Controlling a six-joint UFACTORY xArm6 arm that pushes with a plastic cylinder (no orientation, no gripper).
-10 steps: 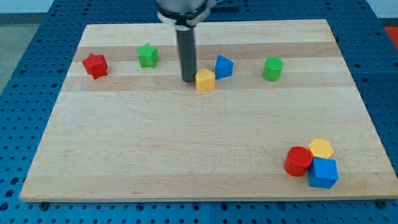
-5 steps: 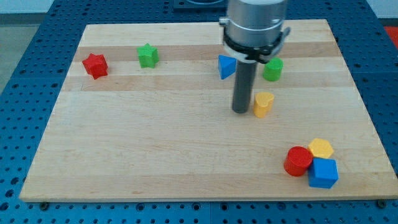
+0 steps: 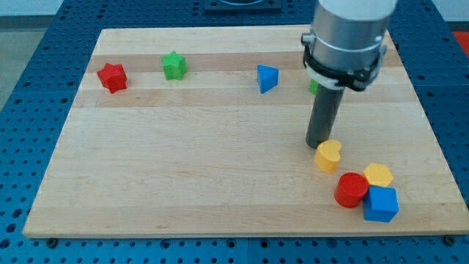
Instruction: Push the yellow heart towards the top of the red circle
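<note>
Landmark: red circle, sitting near the view's bottom right, touching a blue cube below-right and a yellow hexagon above-right.

Yellow heart: lying just up-left of the red circle, apart from it. Judged light, rigid, smooth-sliding and apt to spin off-centre; not for gripping, best pushed on its far-left flank. No clear long axis; its pointing direction cannot be told.

My tip: a bare rod, nothing to open or close, resting against the heart's upper-left edge.

Farther off: blue triangle, green star, red star.
</note>
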